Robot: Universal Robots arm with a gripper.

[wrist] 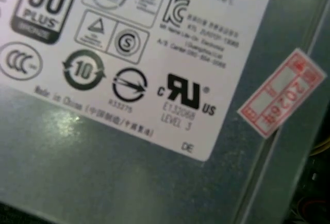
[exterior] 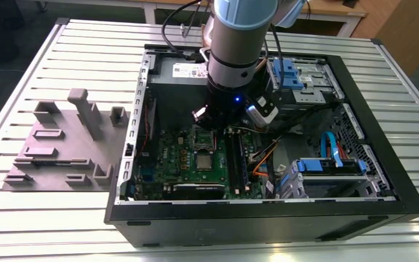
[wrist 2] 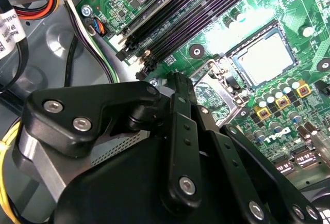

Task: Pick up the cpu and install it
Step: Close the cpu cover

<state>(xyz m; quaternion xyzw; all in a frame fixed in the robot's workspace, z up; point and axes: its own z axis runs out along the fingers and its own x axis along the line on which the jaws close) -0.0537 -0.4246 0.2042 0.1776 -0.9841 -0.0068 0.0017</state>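
Though its own black linkage partly blocks the sightline in the second wrist view, the gripper [wrist 2: 178, 87] is shut and holds nothing. Just beyond it the retention frame [wrist 2: 211, 91] stands open, evidently for access. Further on, the cpu [wrist 2: 267, 59] lies flat in the motherboard [wrist 2: 242, 7] socket, apparently seated.

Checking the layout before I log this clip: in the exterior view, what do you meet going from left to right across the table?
Grey fixture block → case's left wall → cpu → blue drive bracket.
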